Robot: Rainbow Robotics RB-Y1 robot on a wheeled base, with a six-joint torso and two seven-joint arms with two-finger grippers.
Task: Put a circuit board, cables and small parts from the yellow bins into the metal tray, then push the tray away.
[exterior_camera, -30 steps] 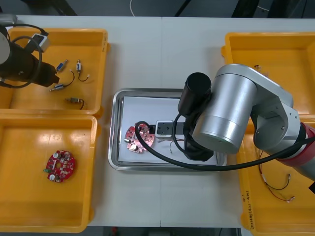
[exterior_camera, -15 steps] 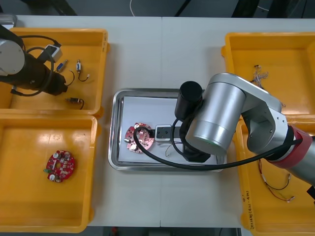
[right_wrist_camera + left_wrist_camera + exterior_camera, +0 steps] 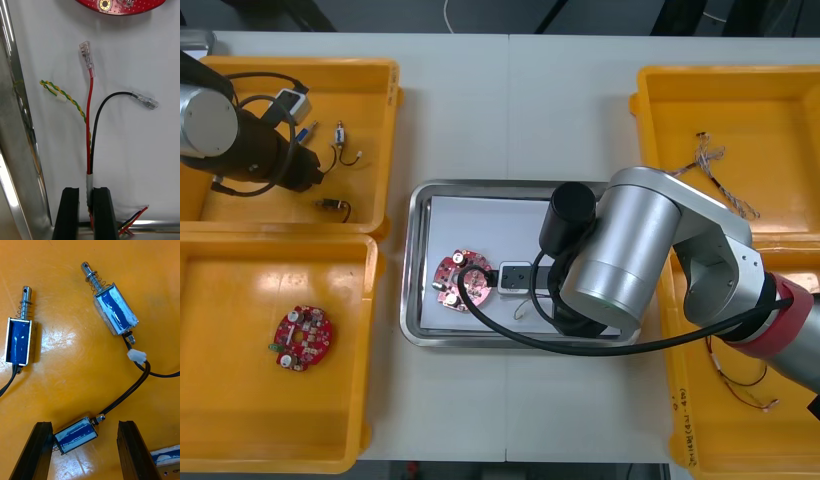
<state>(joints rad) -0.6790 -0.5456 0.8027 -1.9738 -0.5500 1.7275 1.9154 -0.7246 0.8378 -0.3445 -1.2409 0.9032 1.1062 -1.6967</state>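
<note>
Item 1, red and black cable point(image 3: 89, 123), with a twisted yellow-green pair in the same bundle: it lies at its taped root between the opening fingers of the right gripper point(image 3: 85, 191), and its free ends spread over the white liner of the metal tray point(image 3: 480, 215), just short of the circuit board point(image 3: 452, 285) at the tray's left. Item 2, that board: unmoved over the last 1 s, while the right arm shifts slightly within the tray and loosens its grasp. The cable therefore looks delivered but not fully released; letting go appears to be the step in hand. Item 3, small metal part point(image 3: 75, 435): it lies in the far left yellow bin point(image 3: 370, 100), between the spread, unclenched fingers of the left gripper point(image 3: 84, 423), black leads trailing. In 1 s the left arm has shifted slightly right and come down over it, so a pick seems imminent. 2 further parts point(image 3: 112, 313) lie beyond the fingers. Item 4, spare board point(image 3: 303, 338): near left bin, untouched. Tray not yet pushed.
</note>
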